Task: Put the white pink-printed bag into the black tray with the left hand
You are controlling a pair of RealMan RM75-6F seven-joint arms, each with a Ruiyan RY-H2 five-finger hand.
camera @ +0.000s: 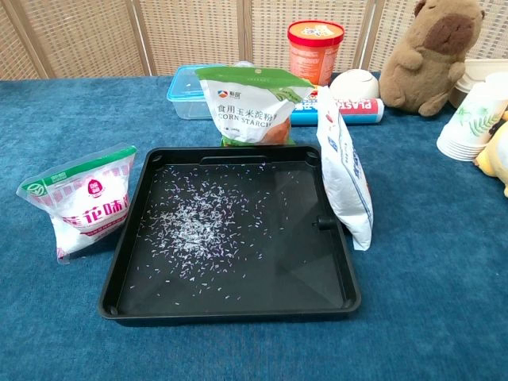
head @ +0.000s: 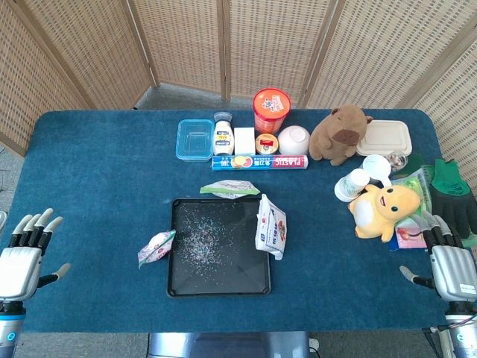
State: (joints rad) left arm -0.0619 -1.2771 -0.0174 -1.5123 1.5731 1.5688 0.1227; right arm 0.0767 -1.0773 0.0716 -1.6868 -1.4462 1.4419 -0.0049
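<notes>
Black tray (camera: 127, 274) held only scattered grains. Pink-printed bag (camera: 82, 202) stood on the desk touching the tray's left edge. Left hand (head: 24, 257) and right hand (head: 447, 262), fingers apart and holding nothing, hung at the near corners, seen only in head view.

The head view looks steeply down over the whole table. The chest view sits low and close, facing twelve o'clock. Both share the black tray (head: 219, 287) (camera: 230, 305).

Three bags: pink-printed bag (camera: 83, 198); corn starch bag (camera: 254, 105); blue-printed bag (camera: 345, 171); one black tray (camera: 127, 238); two plush toys (head: 339, 133).
</notes>
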